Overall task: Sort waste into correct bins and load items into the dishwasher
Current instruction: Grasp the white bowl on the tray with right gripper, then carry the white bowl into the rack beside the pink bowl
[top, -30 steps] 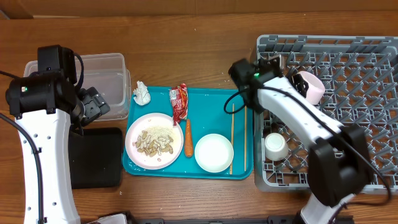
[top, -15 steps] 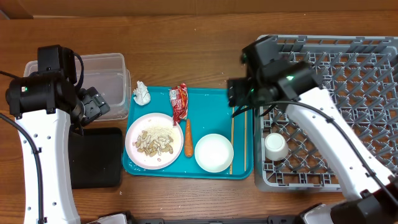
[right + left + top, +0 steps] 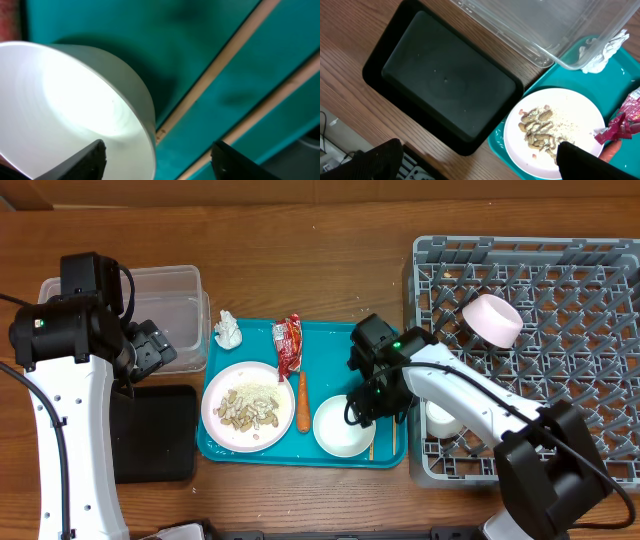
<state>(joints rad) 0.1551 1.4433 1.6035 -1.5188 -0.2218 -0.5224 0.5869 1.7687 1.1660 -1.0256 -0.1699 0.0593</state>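
The right end effector, fingers apart astride the white bowl at its right rim, could snag the chopsticks lying just beside, or tip it.

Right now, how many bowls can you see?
2. One white bowl sits upright on the teal tray, beside the chopsticks. The other bowl, pink outside, lies tipped in the grey dish rack. None seem hidden.

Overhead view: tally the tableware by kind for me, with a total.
Plate: 1
Bowls: 2
Cup: 1
Chopsticks: 2
Total: 6
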